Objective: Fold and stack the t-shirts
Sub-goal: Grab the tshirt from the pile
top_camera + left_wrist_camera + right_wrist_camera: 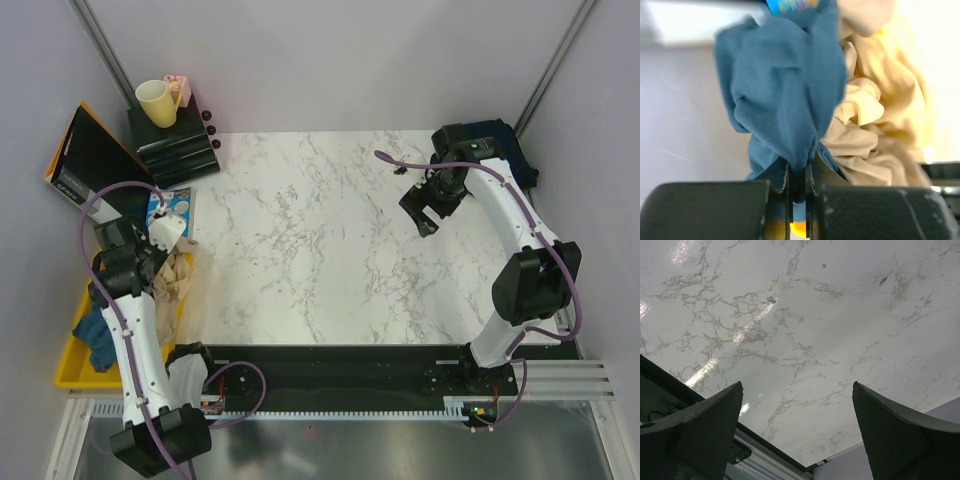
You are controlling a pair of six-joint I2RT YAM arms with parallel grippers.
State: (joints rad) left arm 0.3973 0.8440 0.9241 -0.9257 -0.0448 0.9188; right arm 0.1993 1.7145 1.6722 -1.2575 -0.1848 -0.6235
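Note:
The steel-blue t-shirt (785,90) is bunched up, and my left gripper (797,172) is shut on a fold of it beside a cream cloth (875,130). In the top view this shirt (95,338) hangs over the yellow bin at the left edge, under my left gripper (105,295). The navy t-shirt (497,135) lies crumpled at the back right corner, behind my right arm. My right gripper (425,210) is open and empty, above the marble table (310,250). The right wrist view shows its fingers (705,425) wide apart over bare marble (805,325).
A yellow bin (68,372) sits off the table's left side with the cream cloth (175,275) spilling over its rim. A cream mug (155,102) stands on black trays (175,148) at the back left. A blue packet (172,207) and a black folder (88,150) lie nearby.

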